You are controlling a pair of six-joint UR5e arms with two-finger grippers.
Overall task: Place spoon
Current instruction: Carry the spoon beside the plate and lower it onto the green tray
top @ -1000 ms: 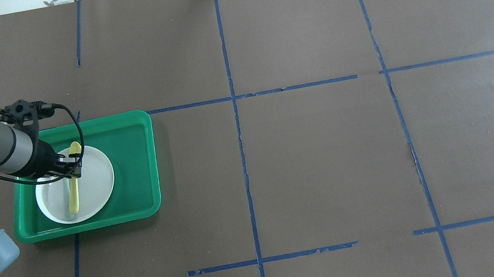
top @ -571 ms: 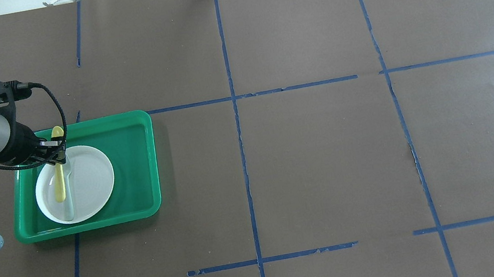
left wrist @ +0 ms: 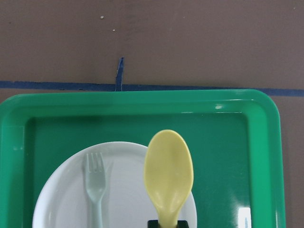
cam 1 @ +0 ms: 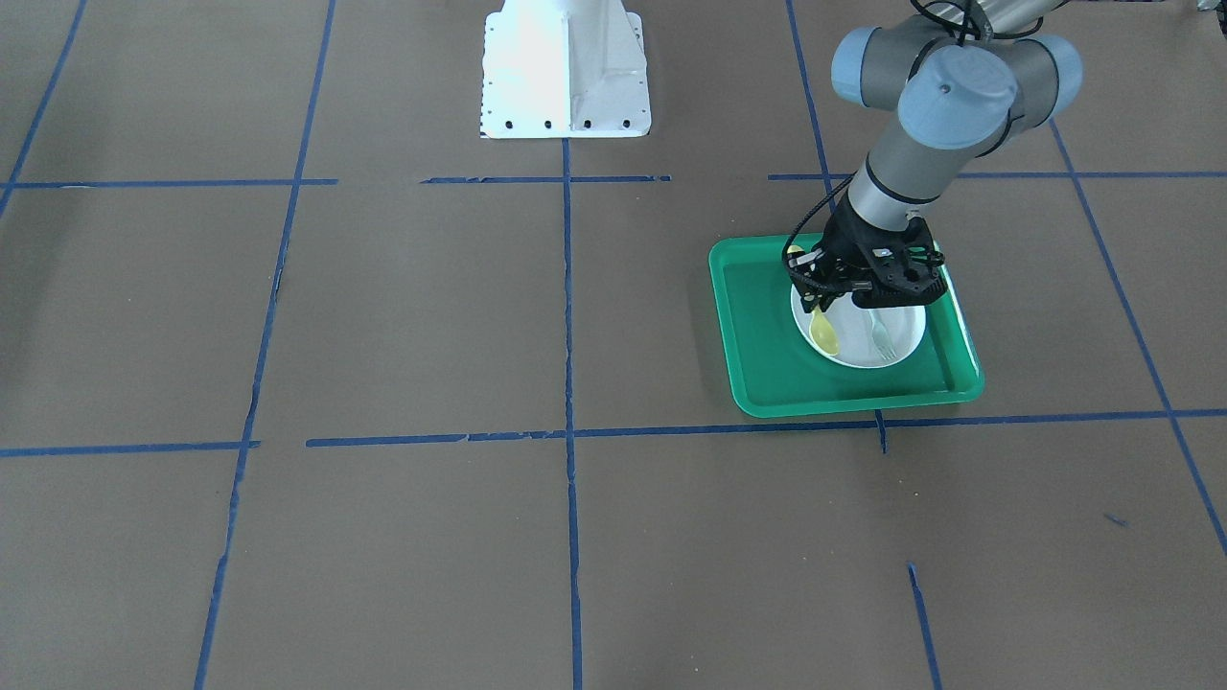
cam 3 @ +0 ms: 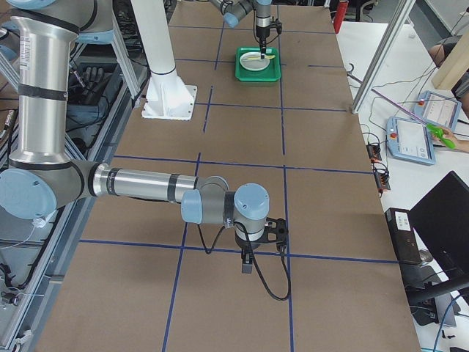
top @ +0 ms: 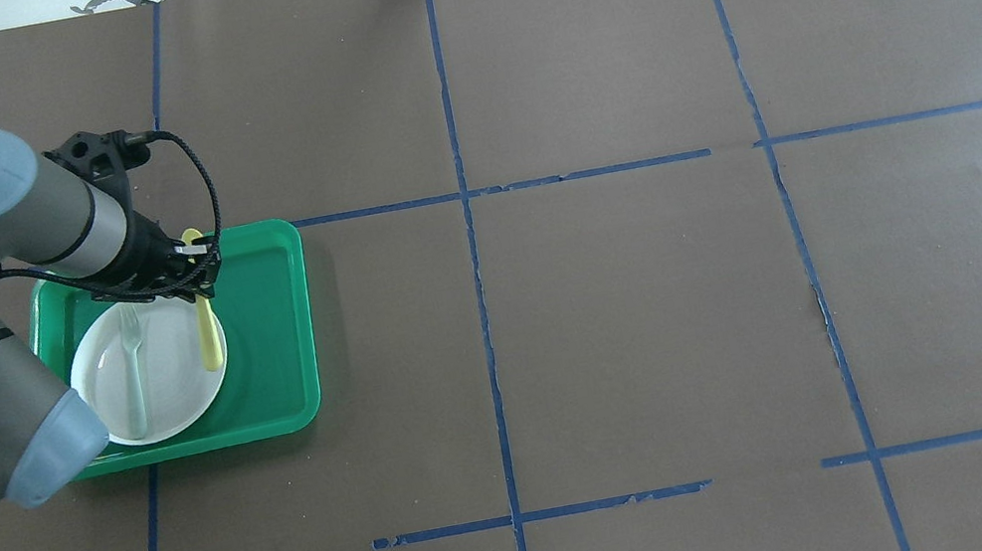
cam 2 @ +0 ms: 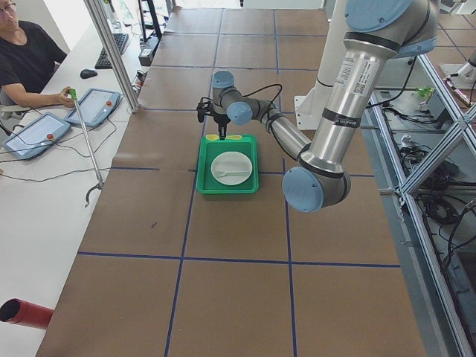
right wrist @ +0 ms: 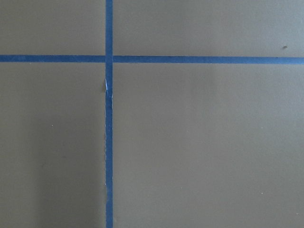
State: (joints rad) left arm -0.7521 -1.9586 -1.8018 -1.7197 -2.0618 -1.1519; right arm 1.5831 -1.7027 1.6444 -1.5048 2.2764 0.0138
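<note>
My left gripper (top: 193, 272) is shut on the yellow spoon (top: 209, 337) near the neck of its bowl. It holds the spoon over the right edge of the white plate (top: 173, 392) in the green tray (top: 271, 334). The spoon's bowl points to the far side of the tray, and its handle reaches back over the plate. The left wrist view shows the spoon bowl (left wrist: 168, 173) over the plate rim (left wrist: 126, 202). I cannot tell whether the spoon touches the plate. My right gripper (cam 3: 249, 262) shows only in the exterior right view, far from the tray; I cannot tell its state.
A pale grey-green fork (top: 132, 369) lies on the left half of the plate, tines toward the far side. The tray sits on brown paper with blue tape lines (top: 483, 317). The robot's white base plate (cam 1: 564, 67) is at the table's near edge.
My left gripper has carried the spoon from the plate's left side, above the fork, to the plate's right edge. The fork has not moved.
</note>
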